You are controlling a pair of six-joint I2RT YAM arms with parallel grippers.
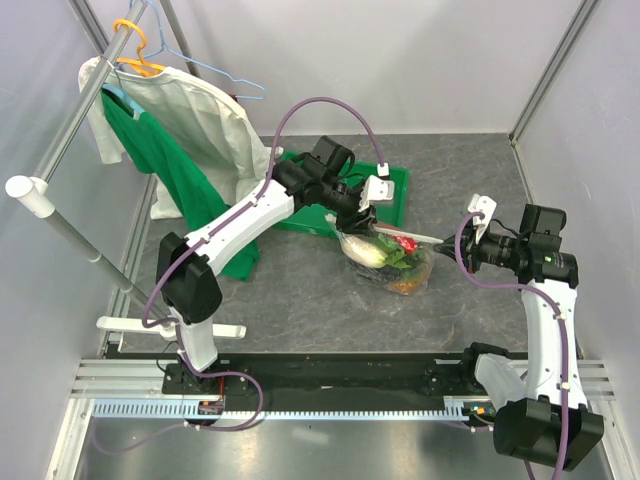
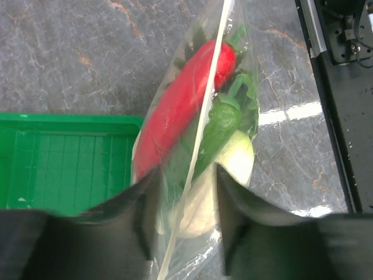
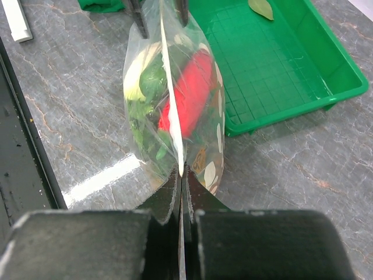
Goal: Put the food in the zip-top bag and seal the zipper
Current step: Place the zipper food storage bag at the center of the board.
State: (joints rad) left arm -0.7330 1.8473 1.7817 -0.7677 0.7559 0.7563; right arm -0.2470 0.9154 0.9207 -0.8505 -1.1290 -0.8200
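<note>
1 bag: R gripper pinches zip, L gripper straddles; 1 tray.

Top cam high behind arm bases, looking down on table. Wrist cams close in, facing each other; all three share zip-top bag, green tray.

- clear floppy plastic zip-top bag: thin glossy film, pretty crinkly, catches glare
- green plastic tray: smooth and shiny, moulded grid floor
- grey marbled bench: stone-look, faint sheen
- cream cloth shirt: soft, matt
</note>
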